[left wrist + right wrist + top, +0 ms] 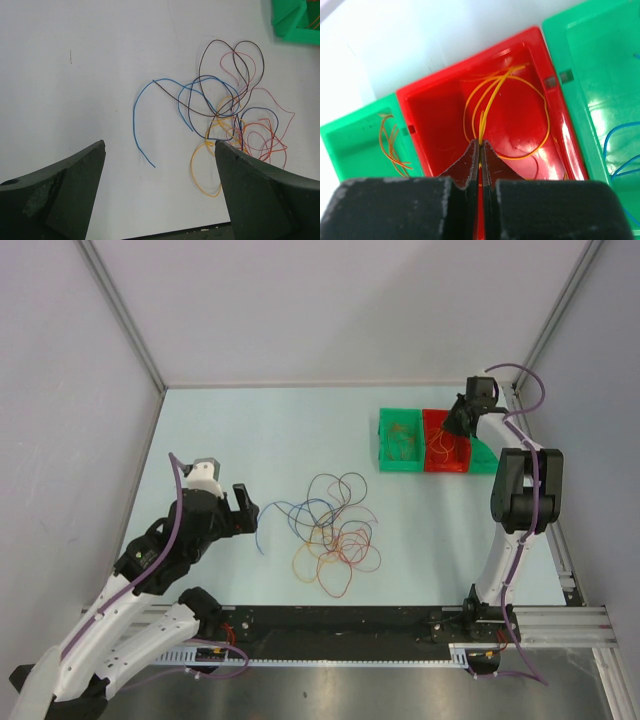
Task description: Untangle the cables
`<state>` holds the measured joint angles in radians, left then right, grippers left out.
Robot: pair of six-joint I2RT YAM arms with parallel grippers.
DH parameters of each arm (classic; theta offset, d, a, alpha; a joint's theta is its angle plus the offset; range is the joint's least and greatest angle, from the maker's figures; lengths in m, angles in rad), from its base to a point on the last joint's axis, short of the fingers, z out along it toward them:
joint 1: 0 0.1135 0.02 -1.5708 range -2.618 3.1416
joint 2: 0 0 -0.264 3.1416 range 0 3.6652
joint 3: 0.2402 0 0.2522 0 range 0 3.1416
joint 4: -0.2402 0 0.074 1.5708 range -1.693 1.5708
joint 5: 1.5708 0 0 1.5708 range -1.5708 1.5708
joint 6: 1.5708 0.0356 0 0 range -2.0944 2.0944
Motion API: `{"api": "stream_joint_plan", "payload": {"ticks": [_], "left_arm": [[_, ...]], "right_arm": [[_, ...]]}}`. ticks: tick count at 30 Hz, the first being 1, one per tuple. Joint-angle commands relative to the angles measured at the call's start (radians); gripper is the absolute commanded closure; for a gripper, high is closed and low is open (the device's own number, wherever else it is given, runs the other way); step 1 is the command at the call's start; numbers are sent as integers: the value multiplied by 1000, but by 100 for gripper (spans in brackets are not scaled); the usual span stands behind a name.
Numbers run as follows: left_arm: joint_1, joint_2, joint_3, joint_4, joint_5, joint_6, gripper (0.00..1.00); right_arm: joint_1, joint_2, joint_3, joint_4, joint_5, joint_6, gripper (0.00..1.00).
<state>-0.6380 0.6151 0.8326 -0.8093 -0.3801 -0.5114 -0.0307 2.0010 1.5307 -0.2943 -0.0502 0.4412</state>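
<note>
Dark fingers [470, 160] of the right gripper [480, 144] are pressed together, pinching 1 orange cable [490, 100] between their tips. From that pinch the cable's loops run out over the floor of the red bin [520, 125] and stay inside its walls. On 1 side of the red bin, touching it, stands a green bin [350, 145] with a few thin orange strands [390, 145] in it. On the other side stands a second green bin [590, 75], where part of a blue wire [615, 150] shows. From above, the right gripper [458, 425] hangs over the red bin [445, 462] at the far right of the table [250, 430]. The 3 bins sit there in a row.

The left gripper [160, 143] has its 2 fingers [65, 185] spread wide apart, with nothing between them, above bare table. Ahead of it lies the tangle of cables [225, 120]: dark brown, blue, red and orange loops crossing one another. A light blue cable [135, 115] arcs out of the heap toward the gripper, its free end lying on the table. An orange loop [200, 170] sticks out at the near edge. In the top view the tangle [335, 535] lies near the middle of the table, just beside the left gripper [242, 512] and close to the nearest bin.
</note>
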Motion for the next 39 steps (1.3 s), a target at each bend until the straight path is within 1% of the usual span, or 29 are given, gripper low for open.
{"api": "stream_joint_plan", "payload": {"ticks": [1,3,4,5,7,8,10,11,16,19,21,23,25,28,31,34,36,37,39], "left_arm": [[9,3,3,30,10,27,5],[9,0,2,30,10,27,5],[9,-3,2,32,12,27,5],[9,-2,2,30,12,27,5],[11,-3,2,32,15,28,5],[9,-3,2,32,15,28,5],[9,-3,2,32,17,28,5],[9,-5,2,32,18,28,5],[9,-2,2,32,21,28,5],[9,11,2,32,21,22,5],[9,34,8,25,24,20,5],[8,52,11,22,32,13,6],[6,75,3,36,70,-1,7],[-14,106,-24,105,127,-41,9],[-86,149,-39,154,118,-88,11],[-207,221,-38,192,78,-136,11],[-250,261,-39,217,73,-160,11],[-287,305,-40,249,72,-168,11],[-316,351,-41,294,73,-186,12]], "right_arm": [[15,-13,-41,37,-14,16,100],[25,-27,-56,24,-10,14,91],[28,-37,-61,18,-4,14,85],[28,-47,-63,15,-4,13,76],[28,-86,-63,6,-2,7,68],[53,-102,-63,6,-5,7,60],[64,-155,-55,-5,-4,2,51],[67,-175,-50,-12,4,1,43],[77,-260,-3,-117,50,-25,26],[78,-300,23,-193,105,-39,23],[78,-346,5,-232,122,-45,23],[78,-387,-26,-238,131,-48,22],[78,-459,-82,-252,121,-45,22],[94,-557,-165,-259,98,-32,23],[129,-648,-245,-264,81,-19,23],[184,-729,-316,-276,84,-2,23],[230,-768,-359,-272,78,20,23],[250,-807,-400,-266,75,28,23],[303,-844,-440,-260,85,53,23]]}}
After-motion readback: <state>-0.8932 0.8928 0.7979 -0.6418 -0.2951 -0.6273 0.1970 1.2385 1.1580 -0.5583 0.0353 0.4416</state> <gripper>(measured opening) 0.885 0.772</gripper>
